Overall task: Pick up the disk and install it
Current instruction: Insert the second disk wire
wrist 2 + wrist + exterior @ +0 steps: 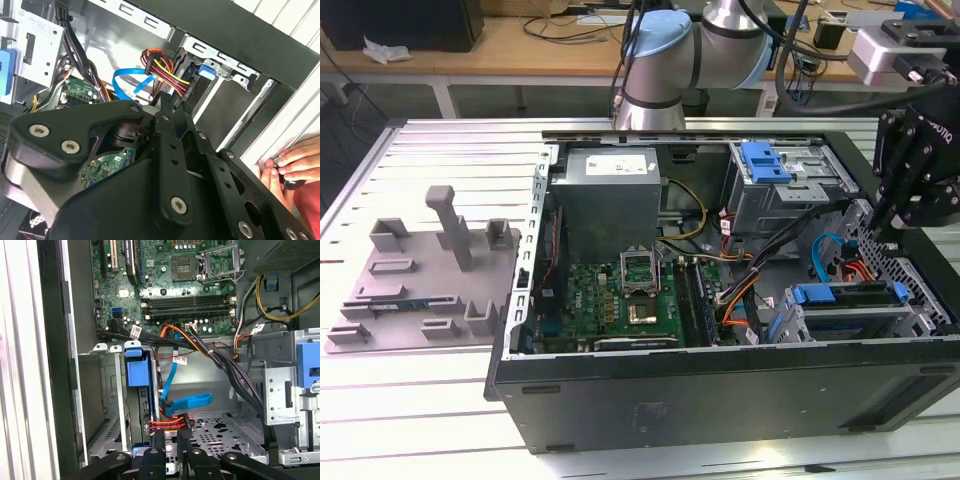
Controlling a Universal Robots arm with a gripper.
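Observation:
The disk sits in the drive bay at the front of the open computer case, on the exterior view's right, with its blue rail frame showing along the top. In the first wrist view the disk's blue rail end stands upright in the metal bay. My gripper hangs over that end of the case, just above and beside the bay. In both wrist views my gripper has its fingers close together, shut on nothing, near the red, yellow and blue cables.
A blue latch on a grey metal cage sits at the case's back. A grey fixture tray with upright posts lies on the table at the exterior view's left. A person's hands are beside the case. Cable bundles cross the case floor.

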